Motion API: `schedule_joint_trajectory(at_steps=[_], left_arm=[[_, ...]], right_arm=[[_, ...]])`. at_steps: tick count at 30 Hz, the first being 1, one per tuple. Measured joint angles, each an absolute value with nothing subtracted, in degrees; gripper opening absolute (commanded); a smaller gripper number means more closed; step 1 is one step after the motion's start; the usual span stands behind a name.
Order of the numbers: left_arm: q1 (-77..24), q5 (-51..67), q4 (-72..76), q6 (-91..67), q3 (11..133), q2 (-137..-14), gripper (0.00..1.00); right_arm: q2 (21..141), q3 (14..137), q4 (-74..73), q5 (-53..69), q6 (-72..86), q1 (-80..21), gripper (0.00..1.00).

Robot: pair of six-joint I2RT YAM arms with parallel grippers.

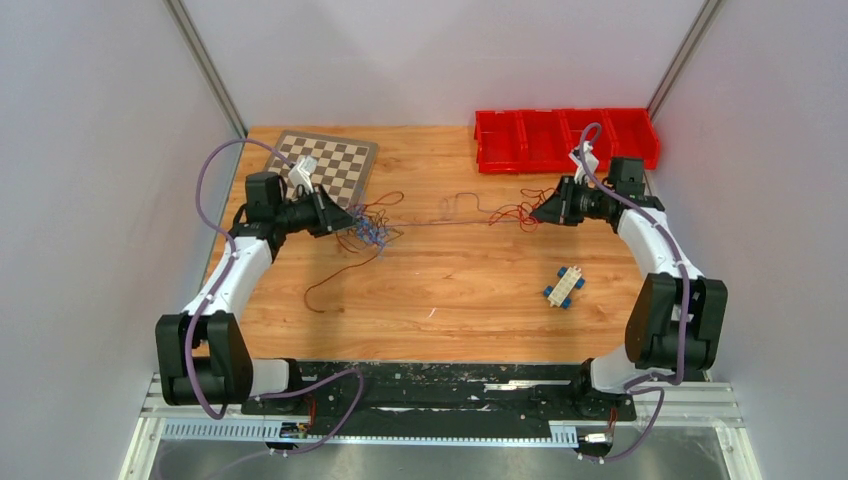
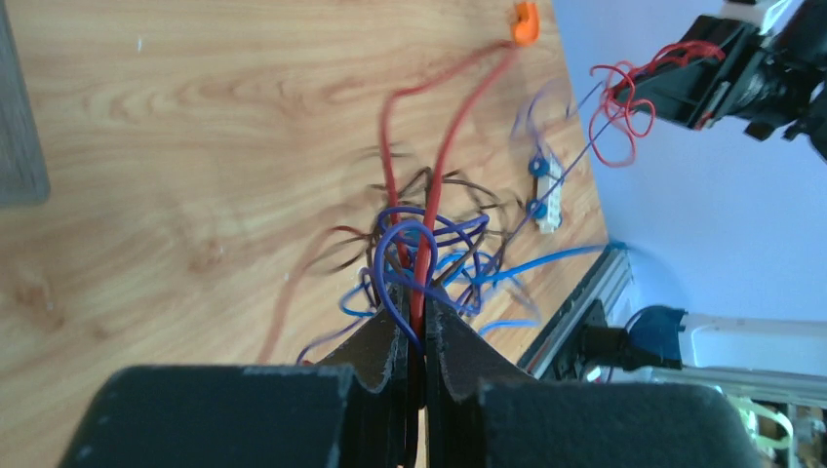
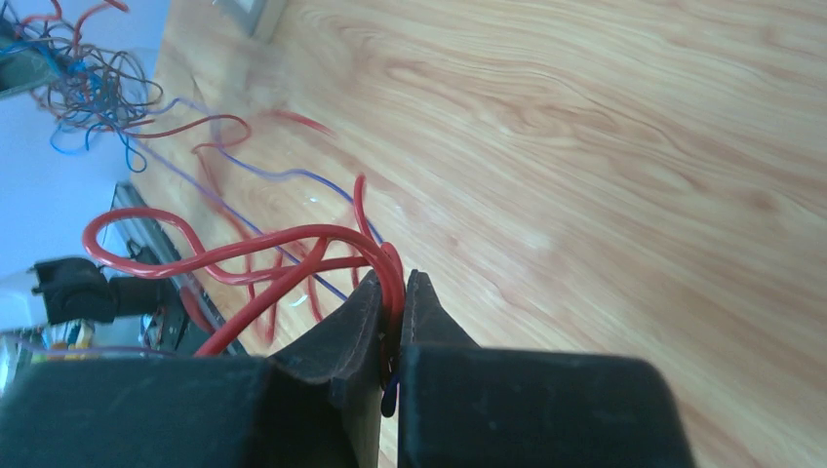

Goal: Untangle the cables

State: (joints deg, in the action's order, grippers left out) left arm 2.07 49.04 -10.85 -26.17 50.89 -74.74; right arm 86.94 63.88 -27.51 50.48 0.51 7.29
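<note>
1. The left gripper (image 2: 416,320) is pinched tight on the thin red, blue-purple and dark brown cables (image 2: 429,229), which are bunched at its tips over the left side of the wooden table (image 1: 450,290).
2. The right gripper (image 3: 392,292) is clamped on red loops; how many strands sit inside is hidden.
3. A fine strand spans both grippers.
4. From overhead, individual crossings are too thin to trace.

Looking down from high above and behind, taking in the whole tabletop (image 1: 450,290). Riding close behind the left gripper (image 2: 417,297) and the right gripper (image 3: 394,285), skimming low over the wood, facing each other, all three catching the cables (image 2: 434,224) stretching between.
</note>
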Motion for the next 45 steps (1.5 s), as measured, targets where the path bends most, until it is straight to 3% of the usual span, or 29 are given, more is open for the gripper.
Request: schedule_joint_trajectory(at_steps=[8, 18, 27, 28, 30, 31, 33, 34, 36, 38, 45], left_arm=[[5.2, 50.8, -25.3, -15.9, 50.9, -73.5, 0.00], [18.1, 45.2, -31.1, -5.9, 50.4, -75.2, 0.00], [3.2, 53.7, -26.5, -10.2, 54.3, -73.0, 0.00], [2.3, 54.9, -25.7, -10.8, 54.7, -72.3, 0.01], [0.7, 57.6, -23.6, -12.3, 55.9, -70.9, 0.09], [-0.1, 58.4, -22.4, -13.0, 56.2, -70.4, 0.11], [-1.1, 58.3, -20.9, -13.6, 56.2, -69.7, 0.27], [-1.4, 57.1, -20.8, -13.6, 56.2, -69.7, 0.43], [-1.4, 53.6, -21.5, -12.3, 56.2, -71.2, 0.62], [-0.9, 50.2, -23.1, -9.8, 56.2, -73.8, 0.70], [0.6, 42.1, -29.1, -5.7, 54.2, -82.4, 0.79]], right_arm=[[83.0, 64.2, -35.7, 51.3, -4.1, 8.5, 0.00], [83.1, 69.5, -38.7, 50.3, -9.0, 20.5, 0.00], [82.8, 69.8, -40.6, 61.2, -8.2, 3.9, 0.00], [82.7, 70.3, -40.8, 62.3, -7.7, 2.6, 0.08], [82.1, 71.5, -40.5, 63.4, -6.9, 1.1, 0.43], [81.7, 71.8, -40.3, 63.4, -6.5, 0.7, 0.49], [81.1, 71.8, -39.8, 61.4, -6.8, 0.3, 0.57], [81.0, 71.5, -39.5, 59.3, -7.5, 0.2, 0.66], [81.9, 70.6, -39.6, 54.1, -9.2, 0.3, 0.72], [84.3, 69.7, -40.3, 48.5, -11.1, 0.8, 0.74], [89.0, 68.0, -42.6, 41.1, -13.0, 0.0, 0.81]])
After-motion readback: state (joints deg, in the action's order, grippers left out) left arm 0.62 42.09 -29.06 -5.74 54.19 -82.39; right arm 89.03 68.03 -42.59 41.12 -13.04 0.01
